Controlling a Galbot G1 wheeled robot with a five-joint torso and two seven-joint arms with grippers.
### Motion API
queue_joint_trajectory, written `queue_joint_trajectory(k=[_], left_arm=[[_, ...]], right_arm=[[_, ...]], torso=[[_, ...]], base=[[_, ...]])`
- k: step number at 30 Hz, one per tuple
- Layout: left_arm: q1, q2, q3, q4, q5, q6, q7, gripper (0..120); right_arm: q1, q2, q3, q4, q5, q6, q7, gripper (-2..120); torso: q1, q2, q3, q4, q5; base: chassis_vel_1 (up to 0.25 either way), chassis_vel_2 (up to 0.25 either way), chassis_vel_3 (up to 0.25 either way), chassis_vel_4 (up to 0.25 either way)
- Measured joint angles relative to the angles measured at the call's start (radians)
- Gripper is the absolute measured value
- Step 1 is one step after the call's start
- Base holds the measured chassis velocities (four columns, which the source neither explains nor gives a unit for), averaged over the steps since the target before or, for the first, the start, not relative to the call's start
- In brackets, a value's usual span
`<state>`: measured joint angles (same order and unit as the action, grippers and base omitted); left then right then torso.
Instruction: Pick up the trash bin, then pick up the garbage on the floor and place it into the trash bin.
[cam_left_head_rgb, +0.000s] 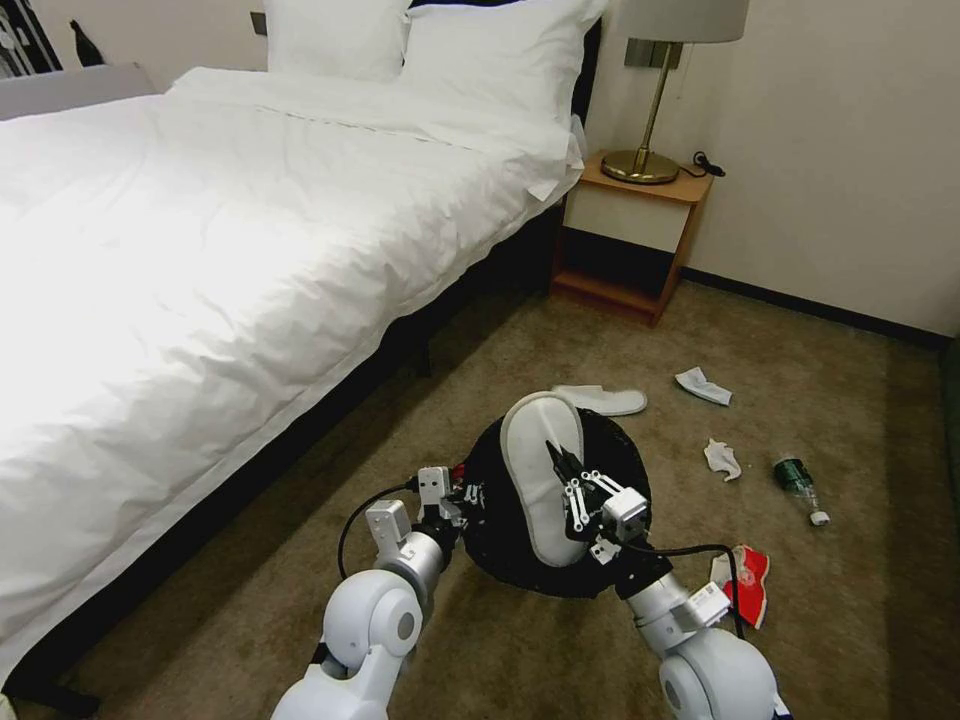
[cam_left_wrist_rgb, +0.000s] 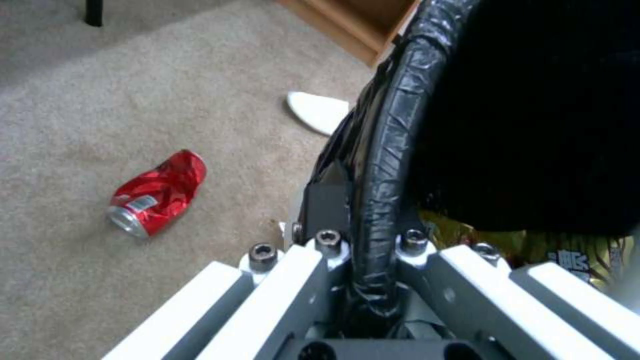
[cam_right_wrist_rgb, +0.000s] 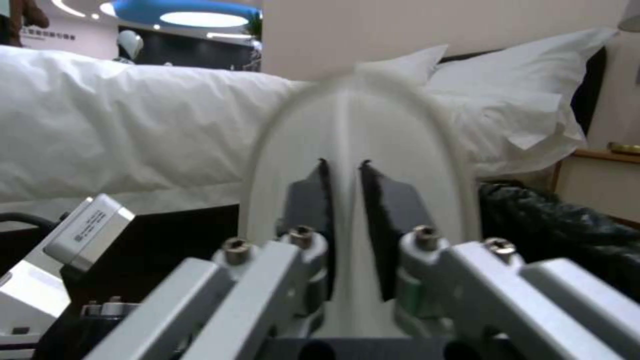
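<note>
The black trash bin (cam_left_head_rgb: 600, 455) hangs tilted above the carpet, with my left gripper (cam_left_head_rgb: 462, 497) shut on its taped rim (cam_left_wrist_rgb: 387, 150). My right gripper (cam_left_head_rgb: 566, 478) is opening to let go of a white slipper (cam_left_head_rgb: 535, 470) held over the bin's mouth; its dark pads (cam_right_wrist_rgb: 387, 210) are parting at the sole (cam_right_wrist_rgb: 347, 125). Garbage lies on the floor: a second slipper (cam_left_head_rgb: 605, 400), two white tissues (cam_left_head_rgb: 703, 386) (cam_left_head_rgb: 722, 458), a green bottle (cam_left_head_rgb: 797, 480), a red packet (cam_left_head_rgb: 747, 582) and a crushed red can (cam_left_wrist_rgb: 157, 192). A yellow snack wrapper (cam_left_wrist_rgb: 567, 252) shows inside the bin.
A white-sheeted bed (cam_left_head_rgb: 200, 250) runs along the left. A wooden nightstand (cam_left_head_rgb: 630, 235) with a brass lamp (cam_left_head_rgb: 650, 120) stands against the back wall. Open carpet (cam_left_head_rgb: 860, 380) stretches to the right.
</note>
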<state>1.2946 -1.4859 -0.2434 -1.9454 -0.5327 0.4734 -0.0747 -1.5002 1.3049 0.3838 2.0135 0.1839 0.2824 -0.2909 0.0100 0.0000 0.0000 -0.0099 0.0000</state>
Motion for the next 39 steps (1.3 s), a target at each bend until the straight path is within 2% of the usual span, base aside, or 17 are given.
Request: queue_joint_trajectory(k=[2, 3, 6, 7, 11, 13, 16, 18, 19, 23, 33, 39], left_arm=[[0.000, 0.000, -0.001, 0.000, -0.001, 0.000, 0.000, 0], [-0.001, 0.002, -0.004, 0.000, -0.004, 0.001, -0.001, 0], [0.001, 0.002, -0.005, 0.000, -0.004, 0.002, -0.002, 0], [0.004, 0.002, -0.004, -0.001, -0.007, 0.006, -0.005, 0], [0.011, 0.002, 0.000, -0.008, -0.011, 0.016, -0.014, 0], [0.016, 0.003, 0.003, -0.017, -0.018, 0.032, -0.027, 0], [0.017, 0.005, 0.003, -0.021, -0.020, 0.037, -0.032, 0], [0.020, 0.007, 0.002, -0.028, -0.025, 0.047, -0.042, 0], [0.020, 0.007, 0.002, -0.028, -0.025, 0.047, -0.042, 0], [0.025, 0.010, 0.001, -0.033, -0.027, 0.051, -0.047, 0], [0.026, 0.015, -0.011, -0.028, -0.044, 0.072, -0.095, 0], [0.025, 0.028, -0.024, -0.015, -0.050, 0.077, -0.108, 0]], right_arm=[[0.001, 0.000, 0.001, 0.000, 0.000, 0.000, 0.000, 20], [0.003, 0.000, 0.003, 0.000, 0.002, -0.003, 0.000, 30], [0.004, 0.000, 0.004, 0.000, 0.004, -0.004, 0.000, 35], [0.005, -0.001, 0.005, 0.001, 0.006, -0.006, 0.000, 42], [0.005, -0.002, 0.006, 0.001, 0.009, -0.006, -0.002, 51], [0.006, -0.003, 0.007, 0.001, 0.013, -0.006, -0.003, 65], [0.006, -0.003, 0.008, 0.001, 0.015, -0.007, -0.003, 70], [0.008, -0.004, 0.010, 0.003, 0.017, -0.008, -0.003, 82], [0.008, -0.004, 0.010, 0.003, 0.017, -0.008, -0.003, 82], [0.009, -0.006, 0.012, 0.007, 0.022, -0.011, -0.003, 98], [0.016, -0.026, 0.032, 0.035, 0.041, -0.027, -0.003, 100], [0.049, -0.082, 0.062, 0.101, 0.097, -0.071, 0.021, 100]], torso=[[0.000, 0.000, 0.000, 0.0000, 0.0000], [0.000, 0.000, 0.000, 0.0000, 0.0000], [0.000, 0.000, 0.000, 0.0000, 0.0000], [0.000, 0.000, 0.000, 0.0000, 0.0000], [0.000, 0.000, 0.000, 0.0000, 0.0000], [0.000, 0.000, 0.000, 0.0000, 0.0000], [0.000, 0.000, 0.000, 0.0000, 0.0000], [0.000, 0.000, 0.000, 0.0000, 0.0000], [0.000, 0.000, 0.000, 0.0000, 0.0000], [0.000, 0.000, 0.000, 0.0000, 0.0000], [0.000, 0.000, 0.000, -0.0001, 0.0001], [0.000, 0.000, 0.000, 0.0000, 0.0001]], base=[[0.000, 0.000, 0.000, 0.000], [0.000, 0.000, 0.000, 0.000], [0.000, 0.000, 0.000, 0.000], [0.000, 0.000, 0.000, 0.000], [0.000, 0.000, 0.000, 0.000], [0.000, 0.000, 0.000, 0.000], [0.000, 0.000, 0.000, 0.000], [0.000, 0.000, 0.000, 0.000], [0.000, 0.000, 0.000, 0.000], [0.000, 0.000, 0.000, 0.000], [0.000, 0.000, 0.000, 0.000], [0.000, 0.000, 0.000, 0.000]])
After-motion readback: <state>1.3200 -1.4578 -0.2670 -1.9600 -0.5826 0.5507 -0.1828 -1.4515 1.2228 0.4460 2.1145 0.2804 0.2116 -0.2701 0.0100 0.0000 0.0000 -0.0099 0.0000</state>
